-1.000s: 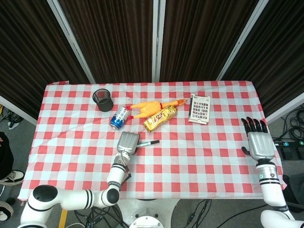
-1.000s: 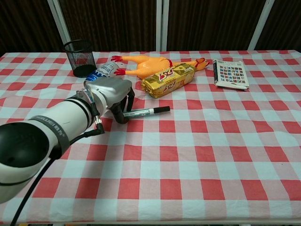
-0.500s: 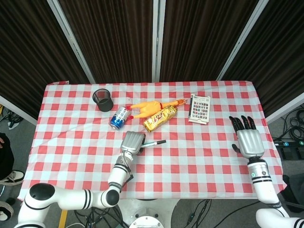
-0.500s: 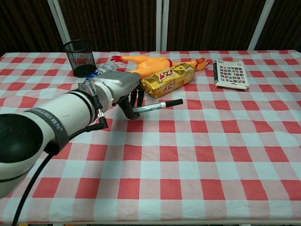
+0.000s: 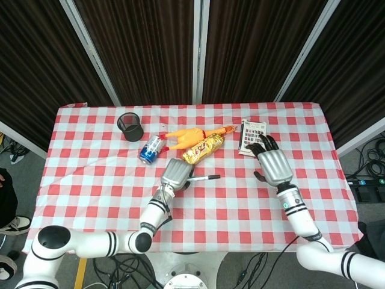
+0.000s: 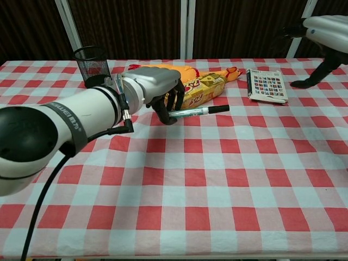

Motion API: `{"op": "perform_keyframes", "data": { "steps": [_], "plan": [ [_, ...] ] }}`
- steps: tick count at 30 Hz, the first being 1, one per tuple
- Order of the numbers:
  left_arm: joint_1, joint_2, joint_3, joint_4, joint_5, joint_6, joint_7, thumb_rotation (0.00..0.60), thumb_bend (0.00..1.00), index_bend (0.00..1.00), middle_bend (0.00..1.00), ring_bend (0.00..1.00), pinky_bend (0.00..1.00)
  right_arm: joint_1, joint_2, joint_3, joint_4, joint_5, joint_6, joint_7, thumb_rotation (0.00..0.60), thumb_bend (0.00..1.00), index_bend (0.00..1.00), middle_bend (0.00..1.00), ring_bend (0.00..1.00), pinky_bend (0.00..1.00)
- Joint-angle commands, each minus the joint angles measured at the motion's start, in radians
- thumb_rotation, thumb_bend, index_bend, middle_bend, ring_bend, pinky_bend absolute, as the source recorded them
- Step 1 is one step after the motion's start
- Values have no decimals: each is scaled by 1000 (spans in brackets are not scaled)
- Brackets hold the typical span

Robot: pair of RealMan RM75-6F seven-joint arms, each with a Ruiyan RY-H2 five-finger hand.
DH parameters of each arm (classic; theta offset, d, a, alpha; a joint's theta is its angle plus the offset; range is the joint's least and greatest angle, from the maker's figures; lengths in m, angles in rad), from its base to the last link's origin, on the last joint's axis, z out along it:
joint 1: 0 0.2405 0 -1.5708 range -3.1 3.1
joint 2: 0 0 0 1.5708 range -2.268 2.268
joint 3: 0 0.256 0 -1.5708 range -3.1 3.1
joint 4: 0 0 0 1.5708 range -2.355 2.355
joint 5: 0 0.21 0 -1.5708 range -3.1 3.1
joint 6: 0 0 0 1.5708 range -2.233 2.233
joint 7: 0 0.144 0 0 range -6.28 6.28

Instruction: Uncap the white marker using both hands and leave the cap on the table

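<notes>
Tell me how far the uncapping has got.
Done: the left hand grips the white marker with black cap and holds it off the red-checked tablecloth. In hand: the right hand, fingers spread, is empty and nears the marker. Left: grip the cap, pull it off, lay it down.

Overhead head view; low chest view
</notes>
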Motion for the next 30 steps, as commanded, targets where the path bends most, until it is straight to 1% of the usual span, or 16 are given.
{"op": "perform_keyframes", "data": {
  "steps": [1,8,13,20,26,30],
  "plan": [
    [-8,14,1,-7,-12,-1,4,600,425,544,562,529,580,48,-60,3,29,16,-41,-33,600,113,264,267,25,91],
    [-19,35,10,-45,-14,17,2,600,424,545,562,529,580,106,-149,1,55,27,-56,-89,600,113,322,325,56,120],
    [-27,45,12,-53,-7,21,-10,600,425,545,562,529,580,133,-167,9,55,43,-62,-114,600,113,339,337,71,121],
    [-32,56,23,-62,-13,28,-21,600,424,545,562,529,580,163,-195,0,59,77,-75,-161,600,113,376,369,93,127],
    [-37,60,27,-59,-24,37,-25,600,424,544,562,529,580,183,-233,-8,87,92,-75,-179,600,113,387,380,111,135],
    [-38,61,30,-53,-40,38,-25,600,425,544,562,529,580,187,-253,-13,101,90,-64,-180,600,113,412,403,128,141]
  ]
}}
